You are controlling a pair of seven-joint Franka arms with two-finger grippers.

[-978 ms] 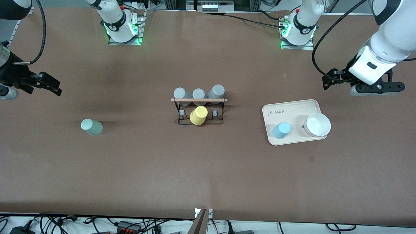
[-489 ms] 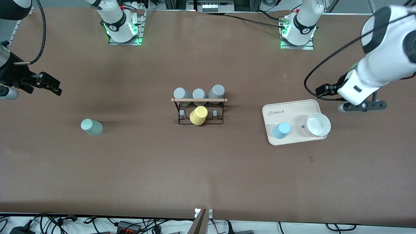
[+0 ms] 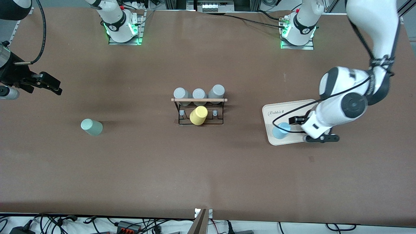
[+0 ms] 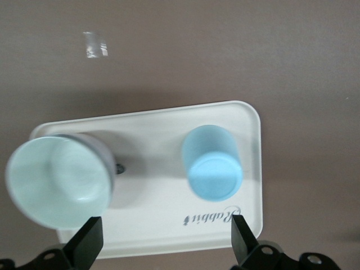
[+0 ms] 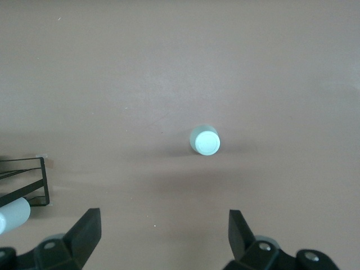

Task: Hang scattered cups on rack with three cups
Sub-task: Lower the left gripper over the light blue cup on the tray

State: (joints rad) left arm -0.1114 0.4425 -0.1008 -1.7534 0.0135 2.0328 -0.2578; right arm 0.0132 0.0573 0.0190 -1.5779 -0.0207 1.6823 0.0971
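A light blue cup (image 3: 280, 130) (image 4: 212, 163) stands upside down on the beige tray (image 3: 287, 108) (image 4: 163, 126). My left gripper (image 4: 163, 232) hangs open over that tray, empty, with the blue cup and a bowl below it. The sage green cup (image 3: 92, 127) (image 5: 205, 140) stands upside down on the bare table toward the right arm's end. My right gripper (image 3: 54, 87) (image 5: 163, 226) waits open and empty, up over the table near that end. The black wire rack (image 3: 199, 99) stands mid-table with a yellow cup (image 3: 198, 115) and three grey cups (image 3: 198, 93) on it.
A white bowl (image 4: 56, 180) sits on the tray beside the blue cup; in the front view my left arm covers it. A corner of the rack (image 5: 25, 183) shows in the right wrist view. Brown tabletop (image 3: 201, 169) stretches nearer the front camera.
The left arm has swung from the table's end to over the tray, and now covers the bowl in the front view. The right arm and the cups have not moved.
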